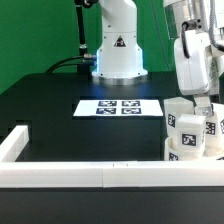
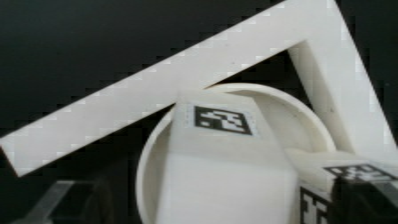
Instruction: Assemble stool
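White plastic parts, tagged in black and white, crowd the border rail's (image 1: pixel 60 176) corner on the exterior view's right: we see the thick round disc seat (image 2: pixel 222 160) lying flat there, with blocky legs (image 1: pixel 190 135) upright on it. Our two-finger gripper (image 1: pixel 203 100) hangs just over this cluster; it is open, not clenched. We judge assembly only partly along, though how many legs are seated stays hidden. Nearby lies the marker board (image 1: pixel 120 107).

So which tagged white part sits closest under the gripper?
A blocky leg: it stands in the middle of the wrist view; the round seat's curved disc shows beneath it.
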You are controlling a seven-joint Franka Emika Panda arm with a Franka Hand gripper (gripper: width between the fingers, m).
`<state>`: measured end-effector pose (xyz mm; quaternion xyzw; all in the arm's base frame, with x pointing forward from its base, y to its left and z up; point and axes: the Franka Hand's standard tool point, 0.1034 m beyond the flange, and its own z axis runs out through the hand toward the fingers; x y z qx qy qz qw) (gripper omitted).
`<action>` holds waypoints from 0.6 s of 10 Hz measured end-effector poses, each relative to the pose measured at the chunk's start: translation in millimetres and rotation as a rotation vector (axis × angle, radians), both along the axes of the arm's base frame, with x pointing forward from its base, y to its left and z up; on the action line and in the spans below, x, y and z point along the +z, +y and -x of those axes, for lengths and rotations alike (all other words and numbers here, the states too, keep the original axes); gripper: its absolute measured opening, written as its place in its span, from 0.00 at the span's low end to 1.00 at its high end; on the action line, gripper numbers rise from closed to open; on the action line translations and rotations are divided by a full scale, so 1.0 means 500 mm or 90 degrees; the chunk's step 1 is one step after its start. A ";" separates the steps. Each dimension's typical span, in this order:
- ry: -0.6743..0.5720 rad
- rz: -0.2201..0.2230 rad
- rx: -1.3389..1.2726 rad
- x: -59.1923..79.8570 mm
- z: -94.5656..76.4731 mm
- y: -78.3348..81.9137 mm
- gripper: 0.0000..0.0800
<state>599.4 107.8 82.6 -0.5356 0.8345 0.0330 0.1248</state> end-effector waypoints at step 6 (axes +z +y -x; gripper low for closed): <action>-0.104 0.075 0.444 0.044 -0.011 0.032 0.81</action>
